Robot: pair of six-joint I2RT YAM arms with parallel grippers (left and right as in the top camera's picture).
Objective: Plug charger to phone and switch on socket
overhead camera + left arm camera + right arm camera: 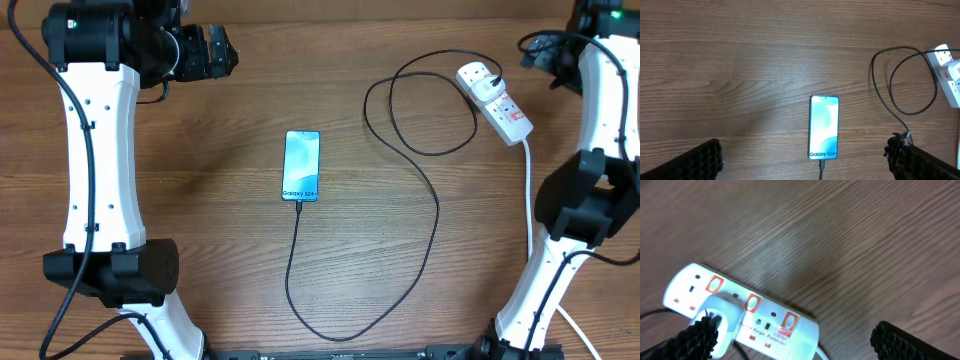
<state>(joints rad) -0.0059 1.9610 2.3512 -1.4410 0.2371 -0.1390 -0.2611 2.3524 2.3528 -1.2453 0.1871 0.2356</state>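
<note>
The charger [438,215] meets the phone [302,165] at its lower edge. The left tool [212,50] and right tool [800,337] both gape empty, the right over the socket [495,100].

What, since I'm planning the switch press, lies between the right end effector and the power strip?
Nothing visible does. The open right end effector hangs right above the power strip; the white plug sits in one outlet.
</note>
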